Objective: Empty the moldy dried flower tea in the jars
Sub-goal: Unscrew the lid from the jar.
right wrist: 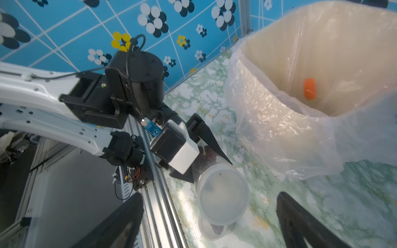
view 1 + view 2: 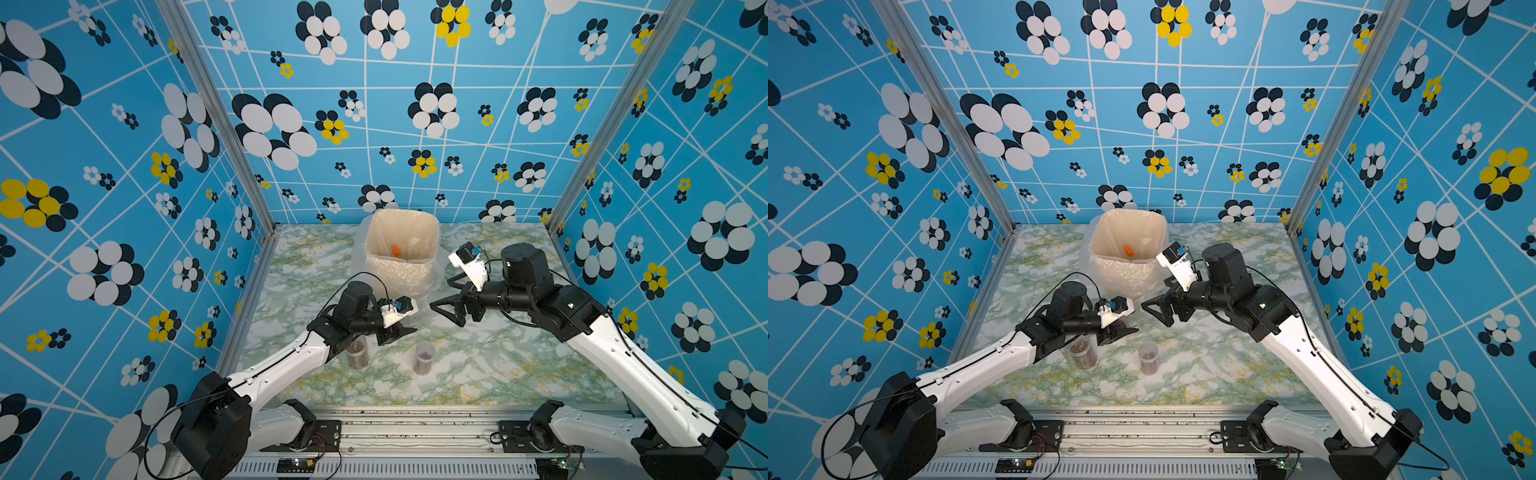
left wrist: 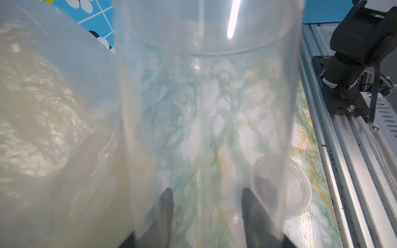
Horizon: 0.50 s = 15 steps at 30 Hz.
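Standing near held jar — bin, 2 jars.

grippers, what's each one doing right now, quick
left gripper: shut on a clear lidded jar, held on its side.
right gripper: open, holding nothing.

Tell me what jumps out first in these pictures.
The cream plastic-lined bin at the rear centre of the table holds one orange piece. In front of it the left pincer is shut on a clear jar, facing the open right pincer. Two jars of reddish-brown tea stand nearer the front.
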{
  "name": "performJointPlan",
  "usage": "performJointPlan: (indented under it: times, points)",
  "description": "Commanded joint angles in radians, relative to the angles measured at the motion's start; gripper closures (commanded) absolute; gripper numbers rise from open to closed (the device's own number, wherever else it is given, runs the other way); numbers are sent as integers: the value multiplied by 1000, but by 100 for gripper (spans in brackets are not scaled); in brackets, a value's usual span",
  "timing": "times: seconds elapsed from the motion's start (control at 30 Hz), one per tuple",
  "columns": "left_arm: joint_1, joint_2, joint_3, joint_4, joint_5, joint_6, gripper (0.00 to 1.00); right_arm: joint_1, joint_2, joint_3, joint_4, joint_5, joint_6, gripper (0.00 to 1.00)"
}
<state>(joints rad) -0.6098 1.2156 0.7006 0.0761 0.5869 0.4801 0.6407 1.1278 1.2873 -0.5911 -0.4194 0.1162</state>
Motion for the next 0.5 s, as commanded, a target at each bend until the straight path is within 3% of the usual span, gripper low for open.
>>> performJointPlan:
  times: [0.0,0.17,0.47]
  points:
    - [-7,-18,15,25,-50,9,85,-6,37,28,-55,103,270,1]
    - [-9,-20,24,16,-74,18,85,-6,150,111,-195,59,332,12]
    - [-19,-38,21,1,-87,23,85,-6,223,112,-188,-21,356,21]
